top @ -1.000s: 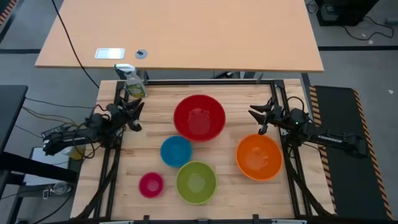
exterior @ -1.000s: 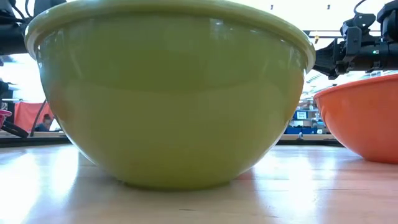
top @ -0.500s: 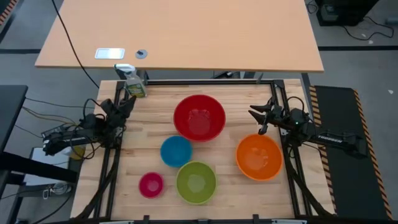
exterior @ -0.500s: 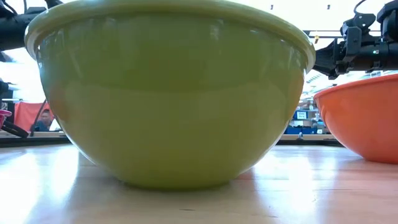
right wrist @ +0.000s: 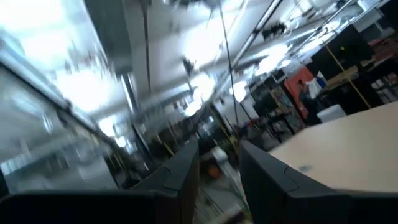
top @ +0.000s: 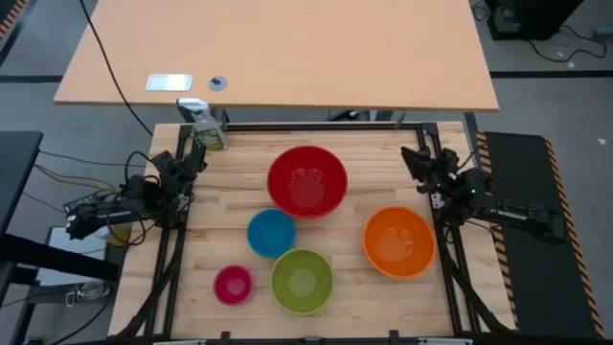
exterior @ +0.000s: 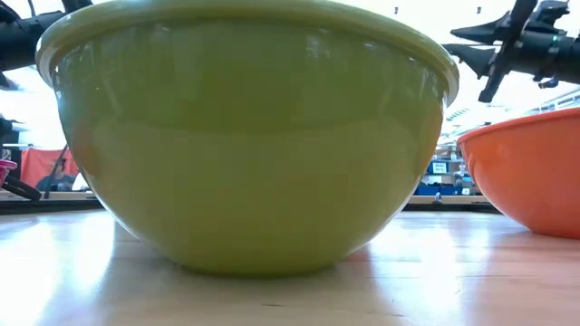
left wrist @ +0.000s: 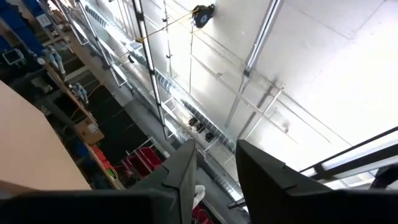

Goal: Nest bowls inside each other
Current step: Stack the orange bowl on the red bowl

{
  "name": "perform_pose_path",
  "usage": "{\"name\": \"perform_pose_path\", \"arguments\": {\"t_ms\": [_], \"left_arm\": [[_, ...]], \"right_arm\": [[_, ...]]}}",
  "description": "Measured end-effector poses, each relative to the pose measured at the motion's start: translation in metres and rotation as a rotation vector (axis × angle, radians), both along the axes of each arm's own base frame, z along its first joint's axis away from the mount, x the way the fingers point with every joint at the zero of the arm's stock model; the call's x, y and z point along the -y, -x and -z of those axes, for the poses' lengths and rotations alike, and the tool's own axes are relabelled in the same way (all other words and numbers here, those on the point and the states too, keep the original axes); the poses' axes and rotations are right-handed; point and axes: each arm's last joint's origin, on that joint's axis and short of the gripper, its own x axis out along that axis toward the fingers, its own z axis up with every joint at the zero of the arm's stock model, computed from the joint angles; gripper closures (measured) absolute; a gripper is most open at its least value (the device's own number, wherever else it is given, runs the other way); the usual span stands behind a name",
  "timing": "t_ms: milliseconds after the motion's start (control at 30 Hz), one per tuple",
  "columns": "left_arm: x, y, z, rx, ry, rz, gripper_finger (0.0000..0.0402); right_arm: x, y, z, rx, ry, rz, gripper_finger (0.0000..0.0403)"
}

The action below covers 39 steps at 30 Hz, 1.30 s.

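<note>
Five bowls rest on their bases on the wooden table, all apart. The red bowl (top: 306,180) is at the far middle and the orange bowl (top: 398,241) at the right. The blue bowl (top: 271,233) is in the middle, the lime green bowl (top: 302,280) (exterior: 245,136) at the near edge, and the pink bowl (top: 233,284) to its left. My left gripper (top: 196,158) (left wrist: 214,149) hangs open over the table's left edge, tipped upward. My right gripper (top: 414,158) (exterior: 471,45) (right wrist: 219,149) hangs open over the right edge, above and beyond the orange bowl. Both are empty.
A spray bottle (top: 204,125) with green liquid stands at the table's far left corner, close to my left gripper. A dark frame rail (top: 316,126) runs along the far edge. Bare wood lies between the red and orange bowls.
Both grippers have rolled about their own axes and tipped upward. My left gripper drew slightly toward the far left corner. My right gripper rose and shifted toward the far right, away from the orange bowl. No bowl has moved.
</note>
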Motion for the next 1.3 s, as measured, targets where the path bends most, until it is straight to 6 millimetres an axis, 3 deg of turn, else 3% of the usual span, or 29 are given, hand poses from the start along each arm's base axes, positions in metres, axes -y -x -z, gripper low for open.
{"name": "perform_pose_path", "arguments": {"t_ms": [200, 433, 500, 700, 933, 1100, 1300], "left_arm": [[0.000, 0.000, 0.000, -0.007, -0.009, -0.015, 0.0285], [-0.001, 0.001, 0.000, -0.003, 0.028, -0.051, 0.0285], [-0.001, -0.003, 0.000, -0.056, 0.029, -0.024, 0.0285], [-0.002, -0.017, -0.020, -0.413, 0.063, -0.013, 0.0285], [-0.004, -0.033, -0.048, -0.788, 0.050, 0.008, 0.0285], [-0.003, -0.050, -0.054, -1.036, 0.017, 0.141, 0.0279], [-0.005, -0.064, -0.067, -1.221, 0.003, 0.150, 0.0231]], "right_arm": [[-0.002, 0.006, -0.010, 0.159, -0.046, -0.061, 0.0281], [-0.002, 0.007, -0.018, 0.310, -0.249, -0.198, 0.0281], [-0.003, 0.002, -0.027, 0.197, -0.274, -0.247, 0.0282], [-0.004, -0.018, -0.051, -0.390, -0.468, -0.237, 0.0297], [-0.006, -0.033, -0.084, -0.709, -0.372, -0.350, 0.0305], [-0.011, -0.039, -0.077, -1.020, -0.415, -0.467, 0.0305], [-0.018, -0.039, -0.061, -1.451, -0.503, -0.514, 0.0304]]}}
